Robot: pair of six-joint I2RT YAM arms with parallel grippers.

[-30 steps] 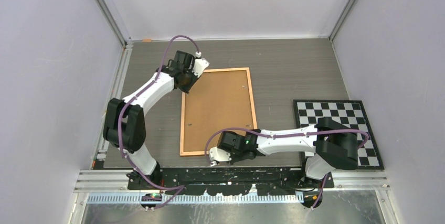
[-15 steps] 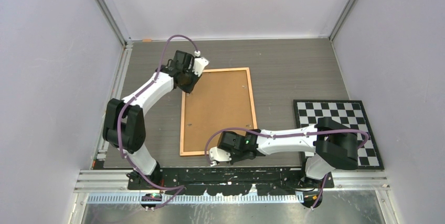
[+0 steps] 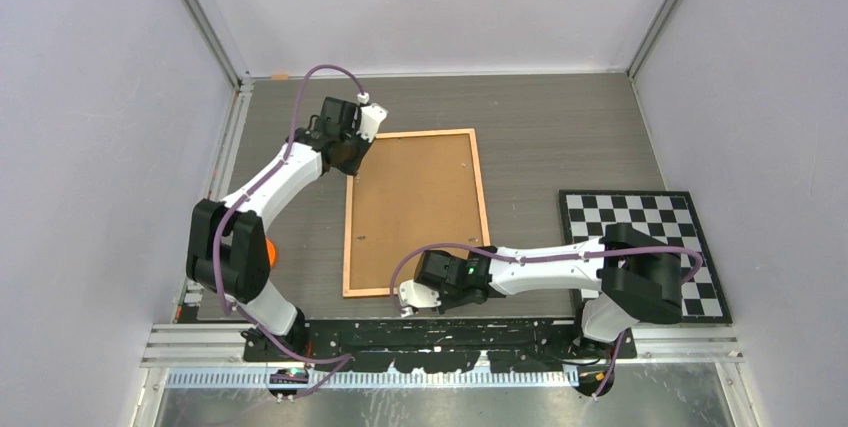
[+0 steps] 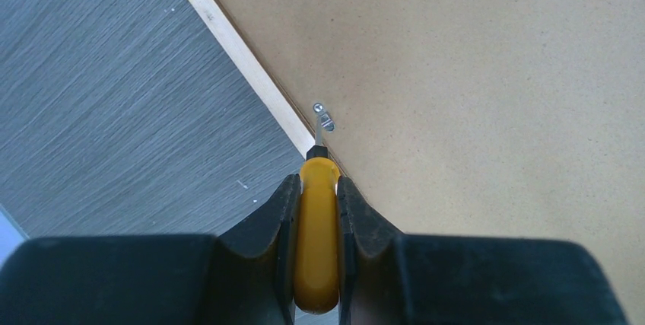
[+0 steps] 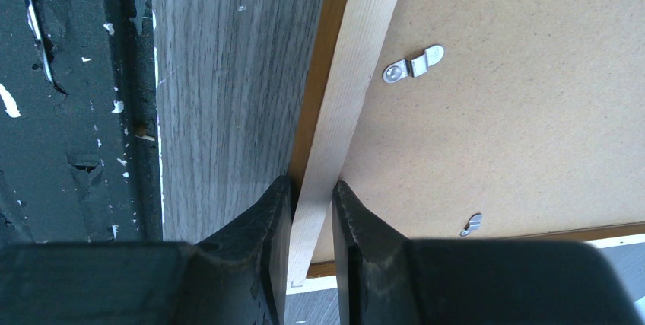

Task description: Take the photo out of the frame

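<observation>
The frame (image 3: pixel 347 237) lies face down on the table with its brown backing board (image 3: pixel 415 207) up. The photo is hidden under the board. My left gripper (image 3: pixel 352 159) is at the frame's far left corner, shut on a yellow-handled screwdriver (image 4: pixel 317 241). The screwdriver's tip touches a small metal clip (image 4: pixel 323 117) beside the frame's pale border (image 4: pixel 243 51). My right gripper (image 3: pixel 408 297) is at the near edge, shut on the frame's border (image 5: pixel 357 89), one finger on each side. Two more clips (image 5: pixel 412 66) sit on the board in the right wrist view.
A black-and-white checkered mat (image 3: pixel 650 237) lies at the right of the table. A small orange object (image 3: pixel 270 250) shows beside the left arm's elbow. The black base plate (image 5: pixel 76 97) borders the table's near edge. Walls enclose three sides.
My left arm has swung a little left and back, keeping the screwdriver near the frame's far left corner. The orange object by its elbow has come into view. The right arm has not moved.
</observation>
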